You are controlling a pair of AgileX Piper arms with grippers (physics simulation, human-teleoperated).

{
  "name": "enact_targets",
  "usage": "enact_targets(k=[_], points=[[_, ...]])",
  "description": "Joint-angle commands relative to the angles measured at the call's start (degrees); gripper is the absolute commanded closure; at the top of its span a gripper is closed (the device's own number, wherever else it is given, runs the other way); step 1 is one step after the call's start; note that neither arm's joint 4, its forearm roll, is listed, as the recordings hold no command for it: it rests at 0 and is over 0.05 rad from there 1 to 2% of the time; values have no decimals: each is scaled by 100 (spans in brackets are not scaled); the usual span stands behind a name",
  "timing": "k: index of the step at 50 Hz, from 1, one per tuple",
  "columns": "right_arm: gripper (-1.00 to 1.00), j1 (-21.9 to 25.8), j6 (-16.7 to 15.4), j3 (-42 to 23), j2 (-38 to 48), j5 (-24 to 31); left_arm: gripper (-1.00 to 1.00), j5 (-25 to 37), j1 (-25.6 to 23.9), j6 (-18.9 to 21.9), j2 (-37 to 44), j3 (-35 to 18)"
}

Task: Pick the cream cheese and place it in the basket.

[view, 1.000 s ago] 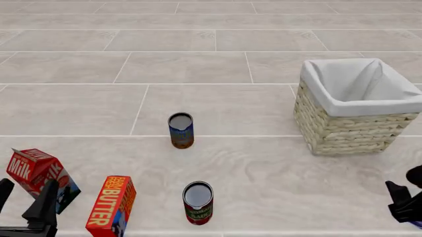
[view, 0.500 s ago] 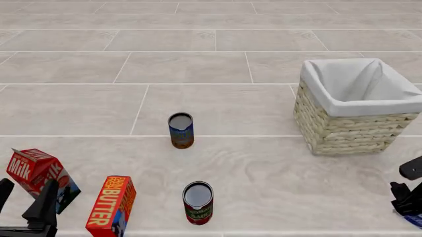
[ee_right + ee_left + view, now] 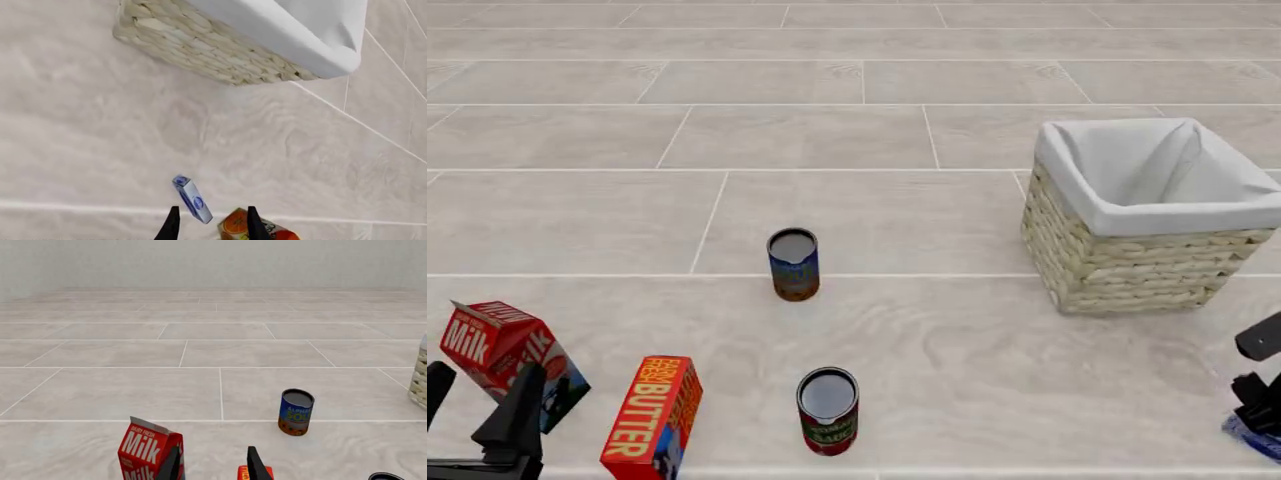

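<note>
The cream cheese [image 3: 192,198], a small blue box with whitish patches, lies on the floor just ahead of my right gripper [image 3: 210,222], whose fingers [image 3: 172,225] stand open on either side of its near end. In the front view only a blue sliver of the cream cheese [image 3: 1249,437] shows at the right edge, under the right gripper [image 3: 1257,398]. The woven basket [image 3: 1121,255] with white lining stands beyond it, also in the right wrist view [image 3: 200,47]. My left gripper [image 3: 478,395] is open and empty at the lower left.
A red Milk carton [image 3: 497,350] and an orange-red BUTTER box [image 3: 654,415] lie by the left gripper. A blue can [image 3: 793,263] and a red can [image 3: 827,410] stand mid-floor. An orange carton [image 3: 248,230] lies beside the cream cheese.
My right gripper has moved right toward the frame edge, over the cream cheese. The left arm has not moved.
</note>
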Motion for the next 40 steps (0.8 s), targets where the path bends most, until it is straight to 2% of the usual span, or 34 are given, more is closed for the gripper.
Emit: enact_targets(k=[1,3,14,19,21,22,25,28,33,36,40], points=[[-100,-257,-314,38,420,-162,-100,-1,0,0,0,0],[-100,-355,-475,101,497,-271,-100,-1,-1,1,0,0],[-100,-283,-475,320,752,-531,-100,0,1,-1,0,0],[-100,-352,-778,552,865,-774,-100,-1,1,-1,0,0],[-100,-361,-799,532,878,-794,-100,0,1,0,0,0],[-100,-507,-1085,567,980,-989,-100,-1,1,1,0,0],[-100,-581,-1265,593,1052,-1128,-100,-1,1,1,0,0],[-100,-523,-1151,493,1132,-1063,-100,0,0,0,0,0],[-100,-501,-1218,540,1241,-1203,-100,-1,0,2,0,0],[-100,-620,-1409,667,1433,-1413,-100,-1,0,1,0,0],[-100,-628,-1376,644,1605,-1536,-100,-1,0,1,0,0]])
